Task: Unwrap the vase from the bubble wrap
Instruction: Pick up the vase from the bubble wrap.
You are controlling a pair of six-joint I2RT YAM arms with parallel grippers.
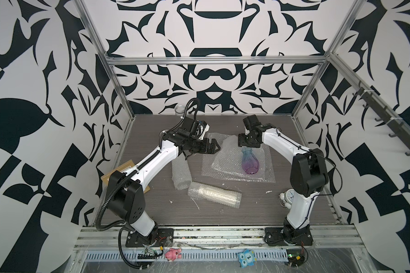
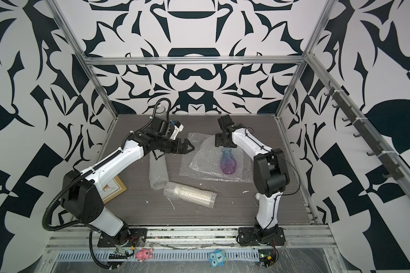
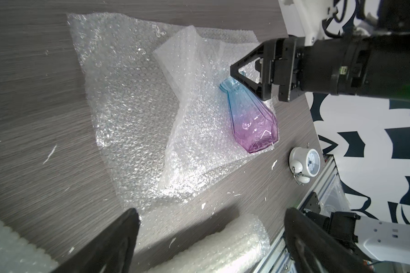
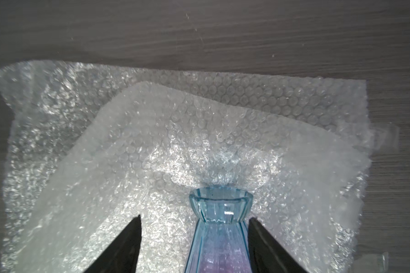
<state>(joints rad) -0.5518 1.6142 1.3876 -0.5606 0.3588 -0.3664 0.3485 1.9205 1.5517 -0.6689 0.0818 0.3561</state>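
Both pairs stand open. The right fingers (image 4: 265,248) flank, without clamping, the narrow neck of the faceted blue-to-purple glass vase (image 1: 249,160), seemingly its easiest handhold. It lies sideways, uncovered, on the flattened clear bubble wrap sheet (image 1: 223,165) on the grey bench (image 1: 258,208). The left fingers (image 3: 109,245) hover empty nearby.

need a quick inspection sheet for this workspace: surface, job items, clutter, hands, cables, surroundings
surface: grey wood-grain table, white scraps on it
job's things: vase lying on its side, uncovered, on the opened bubble wrap sheet; rolled tube and second rolled tube beside it
clutter: alarm clock, picture frame, glass jar; pink toy, blue toy on front rail
hands: left hand open, empty, above the table; right hand open, jaws either side of vase neck
cables: black conduit along left arm; thin cable on right arm
surroundings: patterned walls, aluminium frame, hook rack
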